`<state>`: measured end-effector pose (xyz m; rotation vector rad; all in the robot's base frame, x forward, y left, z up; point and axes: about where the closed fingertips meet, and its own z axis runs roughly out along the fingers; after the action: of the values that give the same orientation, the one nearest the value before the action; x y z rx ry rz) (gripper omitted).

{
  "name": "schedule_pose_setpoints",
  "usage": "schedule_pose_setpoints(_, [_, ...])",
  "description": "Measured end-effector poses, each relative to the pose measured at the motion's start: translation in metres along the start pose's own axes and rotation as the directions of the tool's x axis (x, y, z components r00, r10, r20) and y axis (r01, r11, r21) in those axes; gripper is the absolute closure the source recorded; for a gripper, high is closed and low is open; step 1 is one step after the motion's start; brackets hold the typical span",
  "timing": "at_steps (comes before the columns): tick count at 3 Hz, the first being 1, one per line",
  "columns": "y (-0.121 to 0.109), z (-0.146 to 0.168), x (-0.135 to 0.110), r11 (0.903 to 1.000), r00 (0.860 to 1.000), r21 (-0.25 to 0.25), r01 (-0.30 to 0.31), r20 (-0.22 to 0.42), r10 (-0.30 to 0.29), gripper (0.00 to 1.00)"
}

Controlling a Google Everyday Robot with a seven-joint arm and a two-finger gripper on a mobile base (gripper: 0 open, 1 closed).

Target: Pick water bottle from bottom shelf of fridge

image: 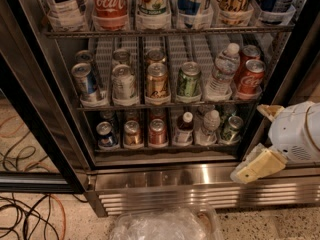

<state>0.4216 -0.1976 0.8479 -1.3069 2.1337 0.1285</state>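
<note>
The fridge (165,179) stands open, with tiers of cans and bottles. On the bottom shelf (160,146) the water bottle (210,125), small, clear and ribbed with a white cap, stands in the fifth lane from the left. It is between a white-capped bottle of dark liquid (185,128) and a green can (231,129). My gripper (250,143) is at the right, in front of the fridge's right frame, right of and slightly below the water bottle. Its tan fingers (257,166) are spread apart and hold nothing.
A taller clear labelled bottle (222,71) stands on the middle rack, with cans beside it. The black-framed glass door (35,134) is swung open at the left. Cables (30,216) lie on the floor. A clear plastic container (165,226) sits below the steel base grille (200,196).
</note>
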Motion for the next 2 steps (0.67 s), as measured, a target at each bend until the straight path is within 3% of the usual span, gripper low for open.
schedule_pose_setpoints(1, [0.008, 0.019, -0.005, 0.9939, 0.985, -0.008, -0.11, 0.134, 0.11, 0.0])
schedule_pose_setpoints(2, [0.02, 0.042, -0.018, 0.9803, 0.949, 0.025, -0.196, 0.255, 0.183, 0.0])
